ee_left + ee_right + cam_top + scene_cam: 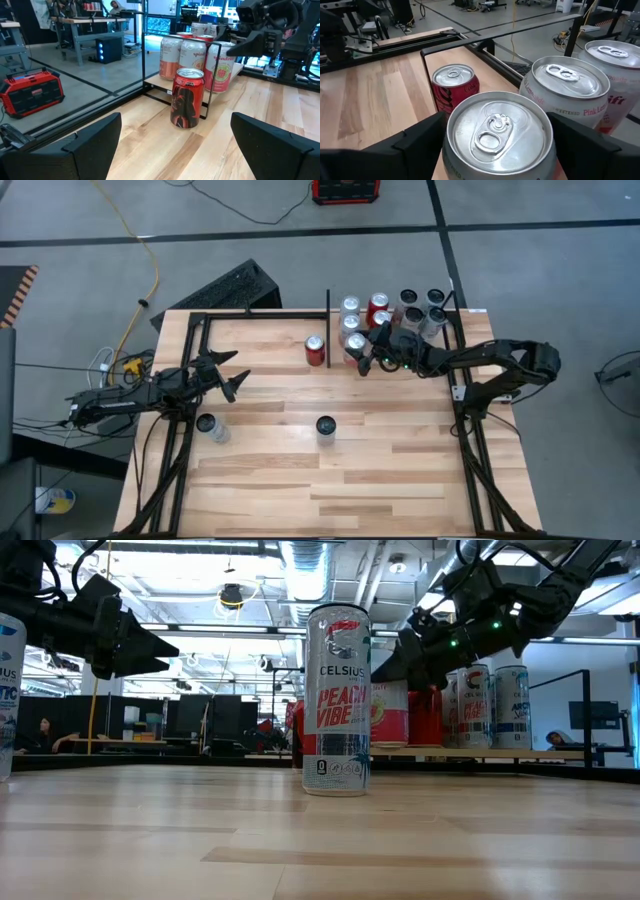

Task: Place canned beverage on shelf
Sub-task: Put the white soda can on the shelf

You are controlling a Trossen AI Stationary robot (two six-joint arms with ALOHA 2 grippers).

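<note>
A silver-topped canned beverage (497, 132) stands upright at the near left corner of the shelf (155, 80). Other cans (565, 92) stand close beside it on the shelf. My right gripper (497, 150) is open, reaching in level from the table's right with one finger on either side of the can's upper part. In the high view the same gripper (364, 352) is at the shelf's edge. My left gripper (236, 377) waits open and holds nothing at the table's left side. My right gripper has its fingers (422, 140) close against the two sides of the can's upper wall (451, 150). I cannot tell whether they touch it. The can stands upright on its base on the shelf.
A red can (316, 350) stands on the table just left of the shelf, beside the black divider bar (328, 310). A Celsius can (337, 700) stands mid-table, and another can (208, 425) stands near the left rail. Black rails frame the table.
</note>
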